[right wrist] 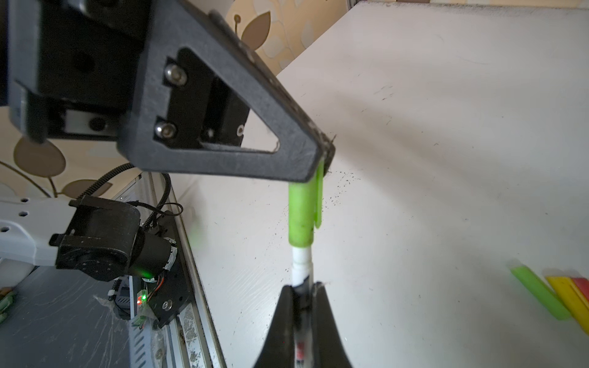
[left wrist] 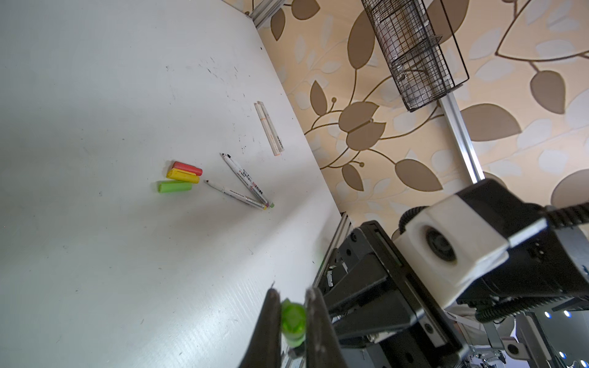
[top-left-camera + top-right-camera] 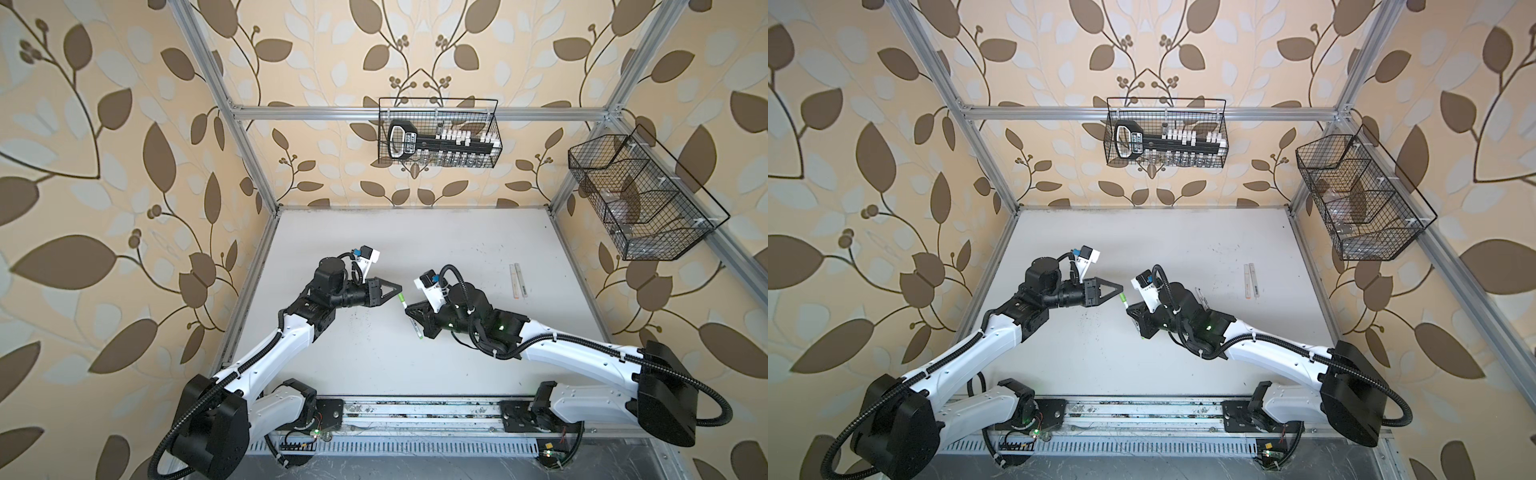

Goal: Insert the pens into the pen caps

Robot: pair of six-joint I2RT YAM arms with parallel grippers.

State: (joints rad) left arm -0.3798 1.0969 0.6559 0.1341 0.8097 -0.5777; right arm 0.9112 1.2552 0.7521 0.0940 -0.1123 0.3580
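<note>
My left gripper (image 3: 398,288) (image 2: 291,291) is shut on a lime green pen cap (image 2: 293,320) (image 1: 302,213). My right gripper (image 3: 409,311) (image 1: 301,286) is shut on a thin white pen (image 1: 301,261) (image 3: 415,328). The pen's front end sits inside the held cap, and both hang above the table's middle. In the left wrist view, loose red (image 2: 188,168), yellow (image 2: 182,176) and lime green (image 2: 174,186) caps lie side by side. Thin white pens (image 2: 243,176) lie crossed beside them. Two pale grey markers (image 2: 269,127) (image 3: 519,280) lie together near the table's right edge.
A wire basket (image 3: 438,133) with a black tool hangs on the back wall. A second wire basket (image 3: 640,195) hangs on the right wall. Aluminium frame posts border the white table (image 3: 374,365). In both top views my right arm hides the loose caps.
</note>
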